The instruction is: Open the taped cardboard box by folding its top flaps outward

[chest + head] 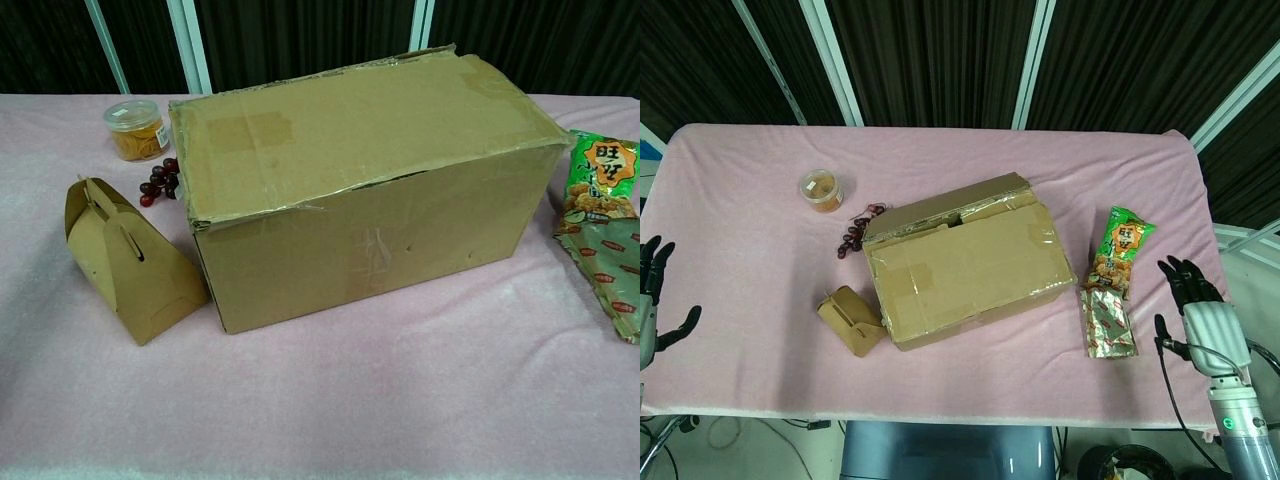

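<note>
A table (940, 155) draped in pink cloth carried everything. The cardboard box (968, 262) sat near its centre, top flaps lying down. At about ten o'clock from the box stood a small clear tub (823, 190) of orange contents, with a bunch of dark grapes (852, 235) just beside the box's corner. A small kraft gable box (851, 320) rested at eight o'clock, close to the box. At three o'clock lay a green snack bag (1119, 247) and, touching it, a silver packet (1108, 323).
</note>
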Robot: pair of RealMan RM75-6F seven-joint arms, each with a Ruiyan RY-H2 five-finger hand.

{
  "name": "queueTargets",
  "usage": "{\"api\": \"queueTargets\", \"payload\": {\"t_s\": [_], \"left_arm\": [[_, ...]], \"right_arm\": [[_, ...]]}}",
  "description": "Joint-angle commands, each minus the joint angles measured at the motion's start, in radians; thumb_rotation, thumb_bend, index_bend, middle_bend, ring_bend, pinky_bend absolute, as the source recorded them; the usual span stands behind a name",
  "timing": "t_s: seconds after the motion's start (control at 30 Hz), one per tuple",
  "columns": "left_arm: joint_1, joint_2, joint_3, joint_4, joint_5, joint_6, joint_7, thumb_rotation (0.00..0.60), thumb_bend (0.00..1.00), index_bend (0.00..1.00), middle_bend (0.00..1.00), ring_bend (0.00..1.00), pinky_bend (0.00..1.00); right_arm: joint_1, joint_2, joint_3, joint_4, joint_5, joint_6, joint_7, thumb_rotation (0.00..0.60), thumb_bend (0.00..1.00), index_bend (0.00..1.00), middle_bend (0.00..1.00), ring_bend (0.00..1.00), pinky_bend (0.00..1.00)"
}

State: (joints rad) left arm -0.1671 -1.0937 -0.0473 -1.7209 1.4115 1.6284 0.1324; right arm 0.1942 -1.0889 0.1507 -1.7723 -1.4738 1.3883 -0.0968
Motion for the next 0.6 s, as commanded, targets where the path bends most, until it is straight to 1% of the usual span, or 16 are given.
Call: {"api": "queueTargets", "payload": {"t_s": [0.03, 0.17, 0.23, 0.33, 0.47, 0.6], "left_arm": [[0.036, -0.037, 0.020, 0.083, 0.032, 0.014, -0.082, 0.600, 0.26, 0.00, 0.00, 0.00, 0.00], [0.035, -0.042, 0.011, 0.101, 0.038, 0.002, -0.103, 0.600, 0.26, 0.00, 0.00, 0.00, 0.00], [0.037, -0.044, 0.007, 0.108, 0.038, -0.004, -0.113, 0.600, 0.26, 0.00, 0.00, 0.00, 0.00], [0.039, -0.041, -0.001, 0.111, 0.035, -0.013, -0.131, 0.600, 0.26, 0.00, 0.00, 0.00, 0.00], [0.043, -0.038, -0.009, 0.115, 0.037, -0.019, -0.144, 0.600, 0.26, 0.00, 0.00, 0.00, 0.00], [0.044, -0.036, -0.014, 0.117, 0.035, -0.032, -0.152, 0.600, 0.26, 0.00, 0.00, 0.00, 0.00]], "right_arm": [[0.088, 0.020, 0.065, -0.076, 0.019, -0.076, -0.054, 0.600, 0.72, 0.18, 0.24, 0.15, 0.25], [0.197, 0.026, 0.132, -0.125, 0.060, -0.173, -0.130, 0.600, 0.81, 0.22, 0.24, 0.15, 0.25], [0.260, 0.017, 0.167, -0.138, 0.102, -0.229, -0.179, 0.600, 0.84, 0.25, 0.24, 0.15, 0.25], [0.346, -0.006, 0.207, -0.147, 0.185, -0.307, -0.231, 0.600, 0.86, 0.26, 0.24, 0.15, 0.25], [0.457, -0.053, 0.240, -0.135, 0.316, -0.391, -0.311, 0.600, 0.86, 0.26, 0.24, 0.15, 0.25], [0.551, -0.092, 0.244, -0.114, 0.436, -0.452, -0.389, 0.600, 0.86, 0.26, 0.24, 0.15, 0.25]]}}
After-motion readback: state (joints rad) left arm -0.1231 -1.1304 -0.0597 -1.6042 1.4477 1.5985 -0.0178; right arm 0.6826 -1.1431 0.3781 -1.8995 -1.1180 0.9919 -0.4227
